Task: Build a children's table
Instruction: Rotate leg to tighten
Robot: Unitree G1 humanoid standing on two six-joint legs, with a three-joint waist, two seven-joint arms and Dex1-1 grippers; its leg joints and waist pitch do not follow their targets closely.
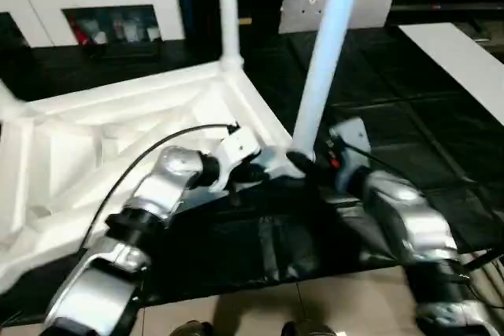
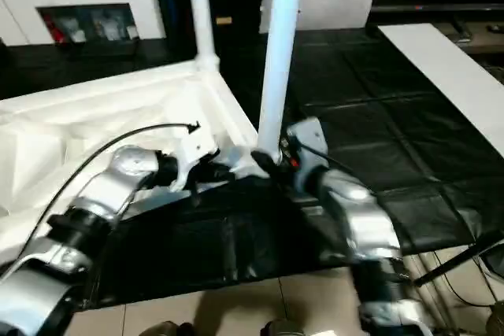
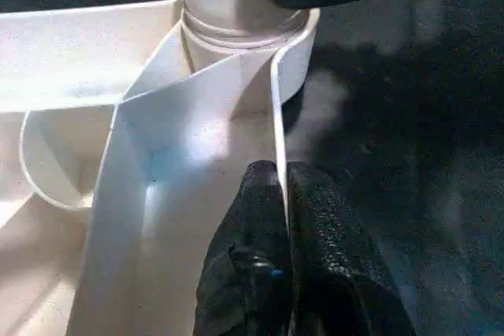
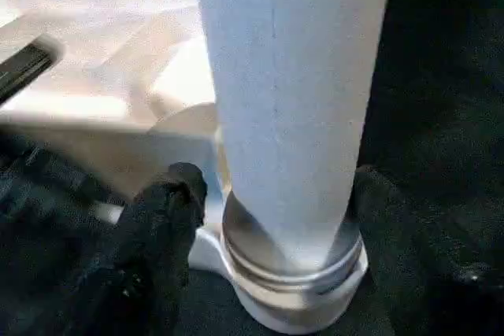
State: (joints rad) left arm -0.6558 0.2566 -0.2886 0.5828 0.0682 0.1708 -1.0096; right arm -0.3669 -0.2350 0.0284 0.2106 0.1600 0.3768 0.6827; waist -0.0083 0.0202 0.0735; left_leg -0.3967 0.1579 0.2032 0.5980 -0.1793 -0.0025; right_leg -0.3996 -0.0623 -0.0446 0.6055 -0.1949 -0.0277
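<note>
Two right fingers (image 4: pixel 161 218) stand open around the upright leg (image 1: pixel 327 53); left fingers (image 3: pixel 268 218) pinch the top's rim (image 3: pixel 277 123) beside it.

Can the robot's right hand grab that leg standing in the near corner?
Probably yes. The right hand already has a finger on each side of the leg, just above its socket, with nothing between.

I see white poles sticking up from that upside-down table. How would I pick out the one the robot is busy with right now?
Start at the big white table top lying underside-up on the black mat. Go to its corner nearest the robot, where the two silver arms meet. The leg rising there leans a little, with the right gripper set around its base, unlike the upright leg at the far corner.
</note>
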